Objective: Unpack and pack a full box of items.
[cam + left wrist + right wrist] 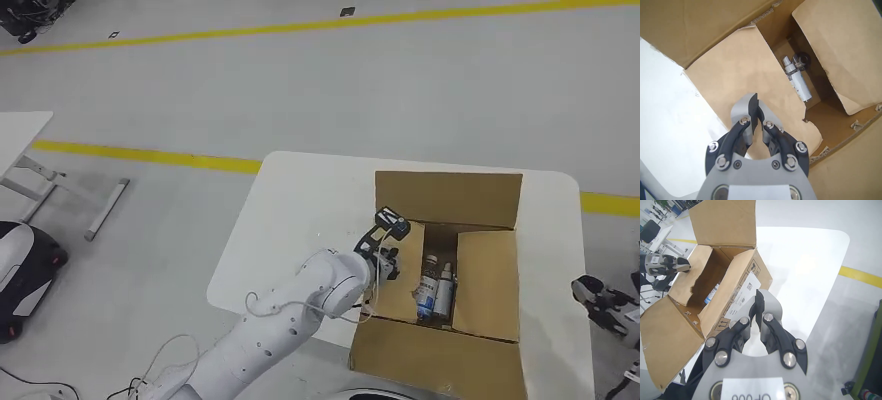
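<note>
Cardboard box [450,200] holds one white bottle [799,84] and one dark bottle [801,59].

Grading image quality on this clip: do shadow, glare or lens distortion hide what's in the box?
Left wrist view: the box interior is shaded, yet the white bottle stands out. Right wrist view: the table glares bright, and the wide lens splays the box walls. Top view: even light, bottle in shade.
</note>
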